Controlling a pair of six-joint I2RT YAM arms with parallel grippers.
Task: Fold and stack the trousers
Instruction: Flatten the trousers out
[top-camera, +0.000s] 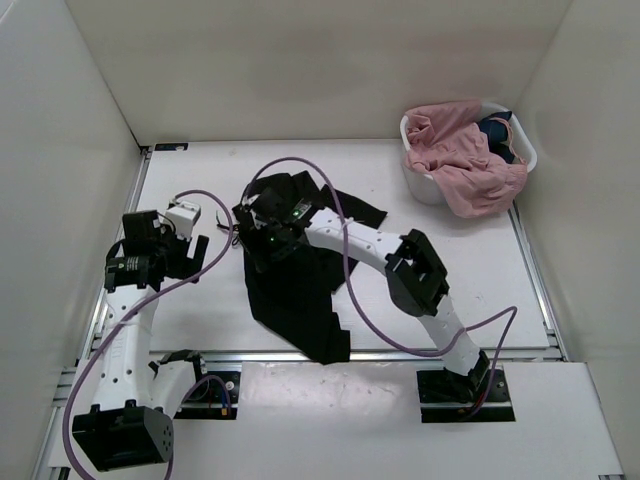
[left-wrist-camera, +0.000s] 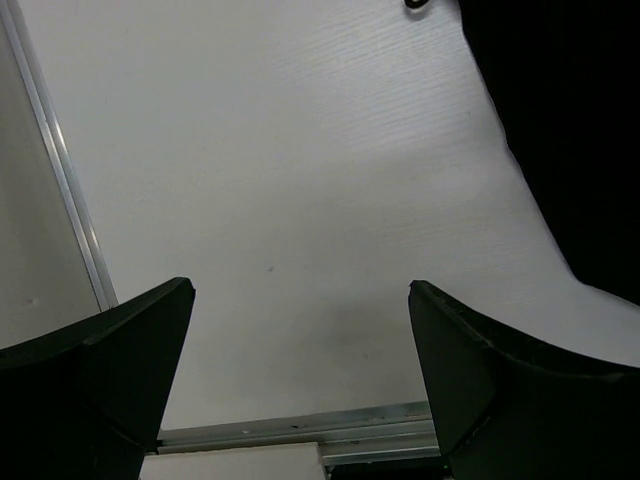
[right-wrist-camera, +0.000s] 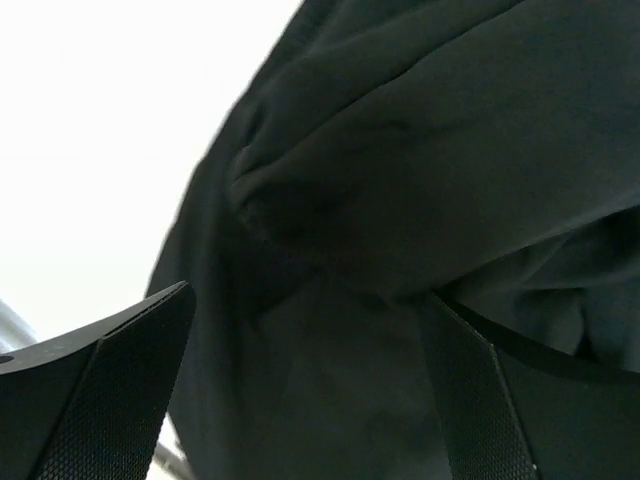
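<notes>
White table (top-camera: 480, 270) holds black trousers (top-camera: 295, 290) bunched under the right gripper (right-wrist-camera: 305, 300), fingers spread wide; it might pinch just one layer, spoiling the fold, while the left gripper (left-wrist-camera: 300, 290) is spread too, holding nothing

Ahead of the spread left gripper (left-wrist-camera: 300, 288), bare table (left-wrist-camera: 300, 180) was left free; trousers (left-wrist-camera: 570, 120) were met to its right, a rail (left-wrist-camera: 68, 190) to its left. The right gripper (right-wrist-camera: 308, 295) was hemmed by bunched trousers below; the basket (top-camera: 425, 185) was set well behind.
</notes>
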